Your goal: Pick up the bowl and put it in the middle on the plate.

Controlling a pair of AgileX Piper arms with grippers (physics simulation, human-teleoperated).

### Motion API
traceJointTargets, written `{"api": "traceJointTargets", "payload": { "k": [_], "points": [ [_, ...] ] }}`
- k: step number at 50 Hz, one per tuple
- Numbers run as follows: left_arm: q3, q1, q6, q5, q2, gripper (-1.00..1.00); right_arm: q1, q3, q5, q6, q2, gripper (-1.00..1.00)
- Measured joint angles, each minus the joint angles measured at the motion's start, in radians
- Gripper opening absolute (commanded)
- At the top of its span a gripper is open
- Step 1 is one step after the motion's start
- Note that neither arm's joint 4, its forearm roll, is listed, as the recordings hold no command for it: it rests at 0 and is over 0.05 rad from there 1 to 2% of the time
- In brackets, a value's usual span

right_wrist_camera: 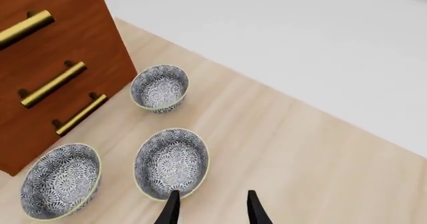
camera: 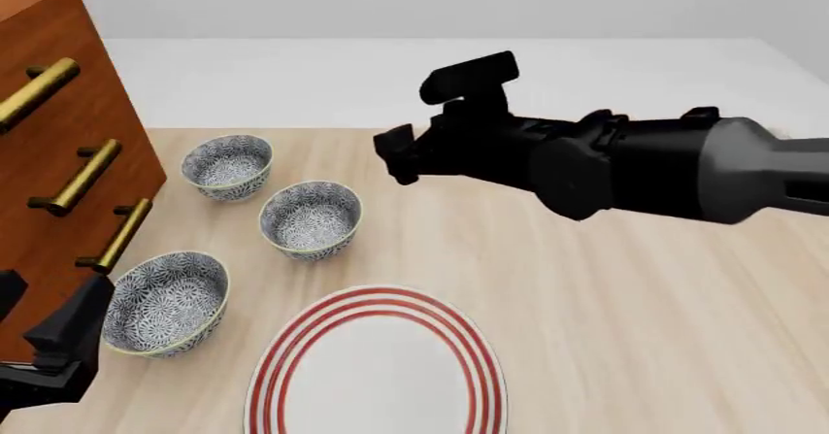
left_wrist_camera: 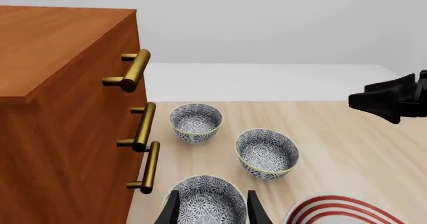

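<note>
Here, the left gripper (left_wrist_camera: 211, 211), fingers spread, waits to the left of the near-left bowl (camera: 165, 303) beside the plate (camera: 373, 368). The right gripper (right_wrist_camera: 211, 209) hangs released to the right of the middle bowl (right_wrist_camera: 171, 162).

Brightness: all three views were bright and evenly lit.
Light source: soft and diffuse, with no lamp or single direction that could be picked out.
Shadows: very faint; only weak shading lay under the bowls (camera: 313, 220) and beside the wooden cabinet (camera: 58, 152).
Glare: mild sheen ran along the brass handles (left_wrist_camera: 133, 69); the plate (camera: 376, 366) was not blown out.
Sharpness: edges were crisp throughout, with no motion blur.
Distortion: straight lines stayed straight to the edges.
Focus: near and far were equally sharp.
</note>
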Motion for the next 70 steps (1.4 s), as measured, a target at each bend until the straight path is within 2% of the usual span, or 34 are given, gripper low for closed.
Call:
{"api": "traceJointTargets", "payload": {
  "k": [9, 33, 52, 70],
  "points": [
    [0.0, 0.0, -0.003, -0.002, 0.004, 1.0, 0.029, -0.094, 0.055, 0.009, 0.062, 1.0],
    [0.0, 0.005, -0.007, -0.01, 0.005, 1.0, 0.09, -0.318, 0.22, 0.082, 0.265, 1.0],
    [0.0, 0.005, -0.016, -0.013, 0.01, 1.0, 0.072, -0.456, 0.315, 0.104, 0.398, 1.0],
    [0.0, 0.003, -0.024, -0.02, 0.021, 1.0, 0.054, -0.528, 0.347, 0.114, 0.478, 1.0]
  ]
}}
